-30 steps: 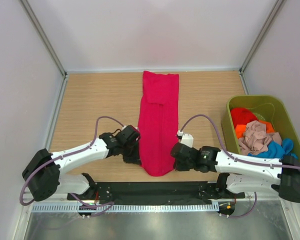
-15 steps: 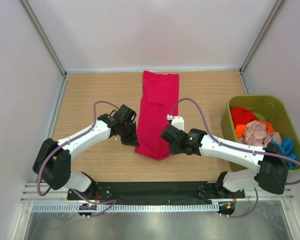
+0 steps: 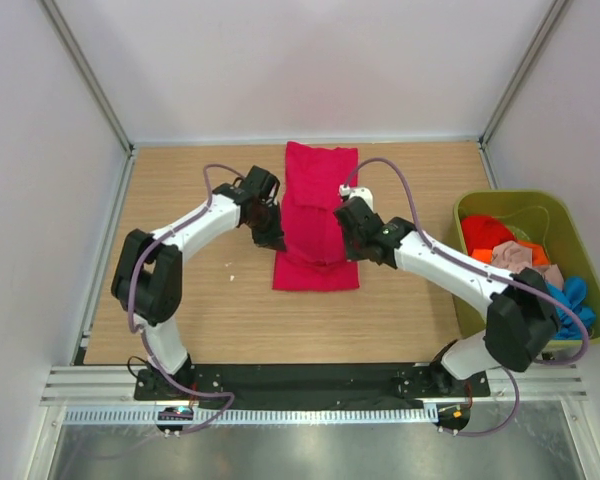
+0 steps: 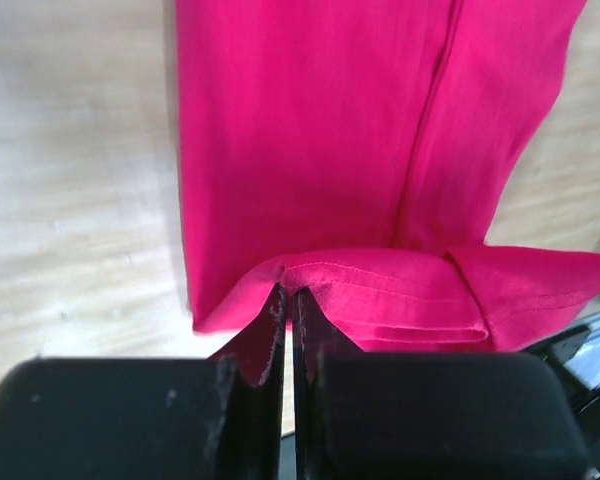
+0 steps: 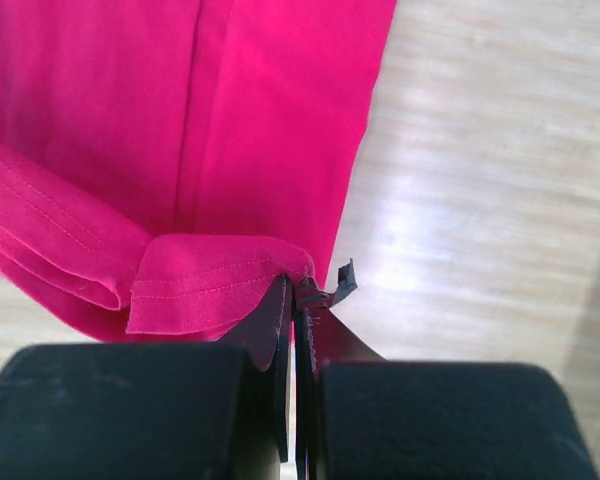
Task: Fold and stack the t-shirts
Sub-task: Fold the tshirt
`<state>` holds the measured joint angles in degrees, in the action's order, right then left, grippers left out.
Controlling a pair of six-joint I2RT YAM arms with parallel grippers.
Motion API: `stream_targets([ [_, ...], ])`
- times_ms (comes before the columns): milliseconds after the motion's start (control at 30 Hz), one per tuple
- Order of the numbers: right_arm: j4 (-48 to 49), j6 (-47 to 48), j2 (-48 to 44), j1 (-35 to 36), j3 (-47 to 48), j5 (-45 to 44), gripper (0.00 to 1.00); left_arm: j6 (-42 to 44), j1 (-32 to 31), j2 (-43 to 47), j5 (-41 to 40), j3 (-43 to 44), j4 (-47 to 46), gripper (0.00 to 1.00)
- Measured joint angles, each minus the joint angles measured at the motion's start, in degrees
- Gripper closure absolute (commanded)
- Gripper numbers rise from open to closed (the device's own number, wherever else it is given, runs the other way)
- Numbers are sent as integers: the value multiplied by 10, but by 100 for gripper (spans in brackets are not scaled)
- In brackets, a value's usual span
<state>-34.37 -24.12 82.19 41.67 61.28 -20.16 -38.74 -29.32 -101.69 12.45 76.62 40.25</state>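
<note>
Item: lengthwise-folded shirt, second fold under way.

Change: a second ago both sets of fingers held the near hem at the near edge of the counter. They have since carried it away from the bases, over the shirt's own body. The near end is now a doubled panel, and the strip reads far shorter. Judged: the hem-to-collar fold is roughly half done, with the hem not yet laid down.

Left fingers [image 4: 276, 318]: pressed together, pinching the left corner of the stitched hem, which is raised above the cloth below.

Right fingers [image 5: 278, 310]: likewise shut, nipping the right hem corner. A small dark tag sticks out just beside the tips.

Crimson-red t-shirt [image 3: 318, 215]: a narrow strip lying down the middle of the counter [image 3: 180, 190], its far end near the back wall and its fold line about mid-counter.

Olive-green tub [image 3: 525, 197]: at the right edge, well apart from the shirt.

Other t-shirts [image 3: 515, 260]: orange-red, beige-pink and blue, bundled unfolded in the tub and awaiting their turn.
</note>
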Motion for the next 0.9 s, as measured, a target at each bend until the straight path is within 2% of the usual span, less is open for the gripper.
stream_targets([
  [433,60,75,189,-96,126,43,99,44,78,-159,1,223,47,100],
  [700,51,77,254,-123,215,51,99,55,100,-221,30,271,53,100],
  [900,23,69,269,-138,226,56,99,59,101,-235,66,275,52,100],
])
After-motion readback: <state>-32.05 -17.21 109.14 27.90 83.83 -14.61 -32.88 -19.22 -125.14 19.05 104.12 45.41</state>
